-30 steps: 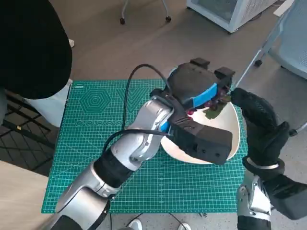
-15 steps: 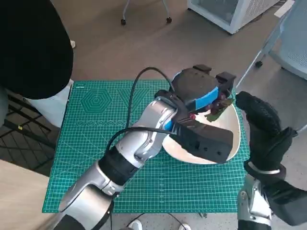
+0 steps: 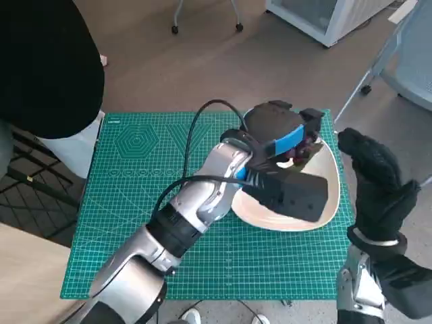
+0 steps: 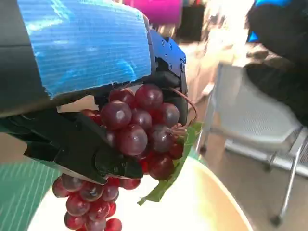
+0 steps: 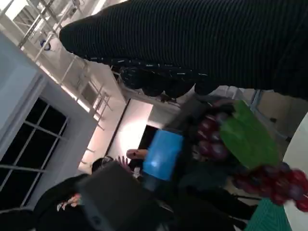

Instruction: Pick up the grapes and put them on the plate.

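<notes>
grapes: red bunch with a green leaf, gripped in the left hand, hanging off the fingers; lifted, not lying on anything
grapes place: over the plate, toward its far edge; plate sits at the right side of the green mat, near the mat's far right corner
left hand: fingers clamped round the upper part of the bunch; lower grapes dangle free above the white plate surface
right hand: gloved, raised just off the plate's right edge, beyond the mat's right edge; nothing visibly in it; whether its fingers are apart or together, cannot tell
done: pick-up done, bunch carried to above the plate (judged from how it hangs)
left: lower the bunch onto the plate, let go, pull the hand clear
contact: cannot tell if the lowest grapes touch the plate; wrist view suggests a gap
progress: late, roughly last step
risk: stem or leaf may snag on the fingers at release
other: person in black at the mat's far left corner
</notes>
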Controlling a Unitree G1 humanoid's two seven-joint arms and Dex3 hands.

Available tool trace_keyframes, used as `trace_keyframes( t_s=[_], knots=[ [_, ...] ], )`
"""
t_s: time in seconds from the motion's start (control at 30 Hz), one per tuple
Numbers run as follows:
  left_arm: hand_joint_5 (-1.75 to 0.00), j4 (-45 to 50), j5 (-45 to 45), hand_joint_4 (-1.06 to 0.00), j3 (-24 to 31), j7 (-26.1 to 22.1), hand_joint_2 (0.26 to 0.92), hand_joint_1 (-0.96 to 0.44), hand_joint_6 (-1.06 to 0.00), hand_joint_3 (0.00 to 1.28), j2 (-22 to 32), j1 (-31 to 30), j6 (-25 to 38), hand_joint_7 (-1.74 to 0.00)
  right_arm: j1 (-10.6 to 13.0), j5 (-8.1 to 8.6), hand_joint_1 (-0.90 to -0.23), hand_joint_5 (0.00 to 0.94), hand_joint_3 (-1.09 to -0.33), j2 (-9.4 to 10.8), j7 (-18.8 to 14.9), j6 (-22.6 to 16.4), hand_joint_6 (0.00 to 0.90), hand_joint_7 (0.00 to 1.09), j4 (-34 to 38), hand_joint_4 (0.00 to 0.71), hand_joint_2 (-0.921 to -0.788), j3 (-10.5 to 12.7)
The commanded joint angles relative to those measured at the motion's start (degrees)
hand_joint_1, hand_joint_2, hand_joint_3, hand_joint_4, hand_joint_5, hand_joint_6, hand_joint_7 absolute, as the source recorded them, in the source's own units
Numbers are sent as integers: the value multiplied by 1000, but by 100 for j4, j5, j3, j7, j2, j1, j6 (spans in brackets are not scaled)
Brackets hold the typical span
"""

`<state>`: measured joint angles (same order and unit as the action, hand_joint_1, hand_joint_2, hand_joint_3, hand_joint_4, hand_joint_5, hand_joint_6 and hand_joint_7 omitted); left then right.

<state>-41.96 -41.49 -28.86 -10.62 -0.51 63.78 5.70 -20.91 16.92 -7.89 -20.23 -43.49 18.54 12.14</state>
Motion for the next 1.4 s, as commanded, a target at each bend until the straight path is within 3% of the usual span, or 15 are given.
trace_keyframes(
  t_s=[0.03,0.13,0.2,0.3,0.37,0.47,0.6,0.8,1.0,1.23,1.4],
  knots=[
    [-1422,-415,284,-526,104,-108,796,229,-457,429,-199,258,18,-727,80,-16,-661,1,-716,20,30,33,118,252,109,338,-921,-9],
    [-1456,-763,478,-541,153,-159,727,328,-467,549,-279,311,-95,-299,82,0,-662,1,-716,25,7,40,118,247,99,338,-921,-25],
    [-1475,-998,575,-525,167,-182,735,348,-428,552,-324,363,-166,-161,85,13,-662,1,-716,24,-8,53,118,243,85,338,-921,-36],
    [-1447,-1328,645,-410,140,-205,801,46,-315,349,-370,464,-223,-55,82,46,-662,0,-717,14,-39,78,118,239,80,337,-921,-49],
    [-1081,-1446,657,-300,107,-206,858,-240,-241,180,-365,496,-261,-25,81,74,-662,0,-717,7,-63,91,119,236,79,337,-921,-56],
    [-400,-1458,654,-161,79,-201,900,-482,-171,85,-321,475,-317,-8,83,118,-662,0,-717,-5,-96,110,121,232,74,338,-921,-70],
    [-95,-1374,635,-64,47,-236,916,-640,-124,73,-262,412,-333,-2,87,139,-662,0,-716,-14,-118,121,123,227,65,338,-921,-84],
    [-10,-1284,577,-31,-30,-240,921,-711,-105,94,-137,353,-455,-1,84,143,-660,0,-717,-15,-141,130,127,221,58,338,-921,-106],
    [-1,-1220,833,-5,188,-193,921,-665,-106,97,69,224,-865,-2,68,109,-658,0,-719,-4,-113,164,129,216,21,337,-921,-126],
    [-9,-1451,2197,-22,1383,34,921,-545,-143,107,235,-390,-2122,-19,73,75,-651,0,-724,19,-73,240,132,211,-64,336,-921,-156],
    [-21,-1478,3658,-65,2467,-674,921,-500,-186,144,258,-895,-2727,-36,63,36,-650,0,-723,46,-35,315,136,210,-135,335,-921,-189]
  ],
)
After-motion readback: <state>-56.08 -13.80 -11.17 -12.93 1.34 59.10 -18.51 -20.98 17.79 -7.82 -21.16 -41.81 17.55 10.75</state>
